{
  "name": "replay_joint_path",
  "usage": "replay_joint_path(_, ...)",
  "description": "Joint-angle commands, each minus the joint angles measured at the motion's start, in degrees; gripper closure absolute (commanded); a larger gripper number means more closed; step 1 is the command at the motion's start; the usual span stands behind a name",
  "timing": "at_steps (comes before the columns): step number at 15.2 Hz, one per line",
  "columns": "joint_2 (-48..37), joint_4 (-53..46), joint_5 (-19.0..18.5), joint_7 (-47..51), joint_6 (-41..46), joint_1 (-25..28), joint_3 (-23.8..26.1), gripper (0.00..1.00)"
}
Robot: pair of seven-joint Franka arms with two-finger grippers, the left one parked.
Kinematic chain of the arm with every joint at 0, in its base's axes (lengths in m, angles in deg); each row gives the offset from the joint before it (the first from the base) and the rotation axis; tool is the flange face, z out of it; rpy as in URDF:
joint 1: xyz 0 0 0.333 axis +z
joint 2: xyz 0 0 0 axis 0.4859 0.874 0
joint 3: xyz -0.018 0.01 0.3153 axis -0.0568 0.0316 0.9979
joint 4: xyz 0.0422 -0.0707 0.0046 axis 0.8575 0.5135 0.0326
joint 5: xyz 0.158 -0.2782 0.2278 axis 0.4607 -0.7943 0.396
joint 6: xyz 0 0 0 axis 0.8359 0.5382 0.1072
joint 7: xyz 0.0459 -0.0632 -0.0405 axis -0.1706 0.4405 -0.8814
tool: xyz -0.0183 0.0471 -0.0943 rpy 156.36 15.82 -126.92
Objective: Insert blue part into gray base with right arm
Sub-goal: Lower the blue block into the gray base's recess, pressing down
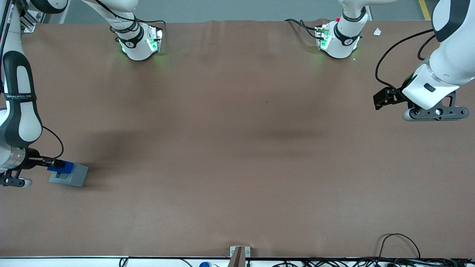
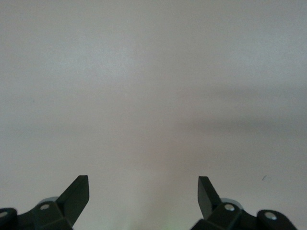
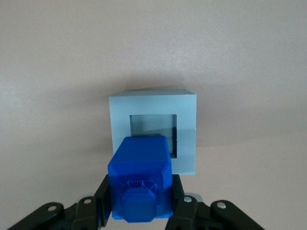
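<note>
Blue part sits clamped between the closed fingers of the right arm's end effector, held just above the gray base, partly over its square recess. The base rests on the brown surface toward the working arm's end.

Bright-blue part clamped between thin black fingers of gripper. Just ahead of fingertips, gray base, lighter top face, darker square recess. Brown table beneath, plain, unpatterned.
</note>
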Motion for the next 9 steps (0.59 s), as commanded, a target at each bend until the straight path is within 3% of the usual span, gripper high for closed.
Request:
replay_joint_path(1, 0.57, -0.58, -0.48, -0.82, -0.07, -0.83, 0.71, 0.99)
replay_joint_path(9, 1.36, -1.9, -0.57, -0.73, -0.07, -0.74, 0.62, 0.99)
